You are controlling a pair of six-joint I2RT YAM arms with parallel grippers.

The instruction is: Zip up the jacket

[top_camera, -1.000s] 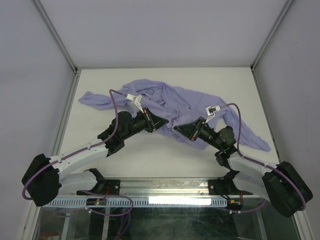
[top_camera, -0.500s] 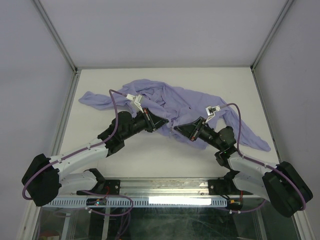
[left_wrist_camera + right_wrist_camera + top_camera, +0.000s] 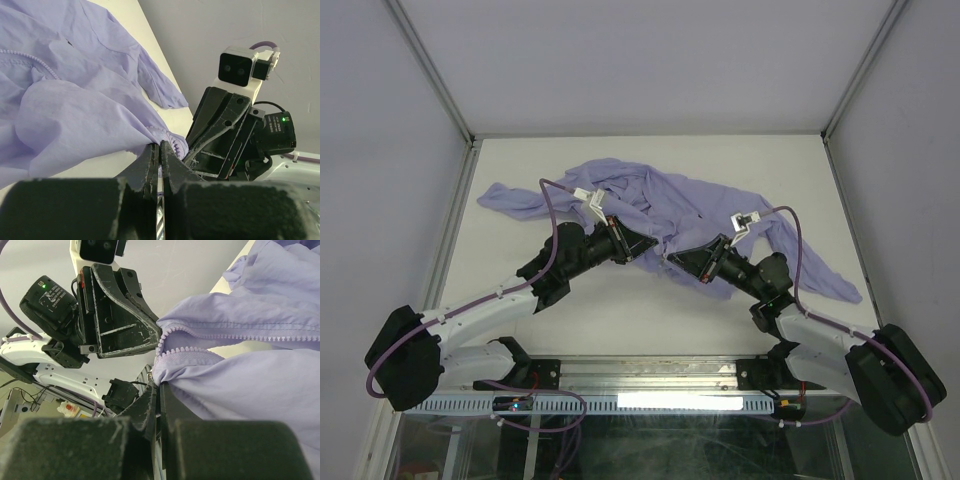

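The lavender jacket [image 3: 695,205] lies crumpled across the back of the white table, sleeves out to the left and right. My left gripper [image 3: 653,245] is shut on the jacket's front edge beside the zipper teeth [image 3: 177,145]. My right gripper [image 3: 670,258] faces it a few centimetres away, shut on the other zipper edge [image 3: 172,356]. In the right wrist view the two rows of teeth [image 3: 225,335] meet near the left gripper's fingers [image 3: 135,325]. A small dark mark [image 3: 70,43] shows on the jacket in the left wrist view.
Metal frame posts stand at the table's back corners [image 3: 470,138]. The table's side edges run along grey walls. The rail with both arm bases [image 3: 650,385] lies at the near edge. Bare table [image 3: 640,300] lies between jacket and rail.
Both grippers have stayed in place, the held zipper edges no closer. The jacket otherwise lies as before.
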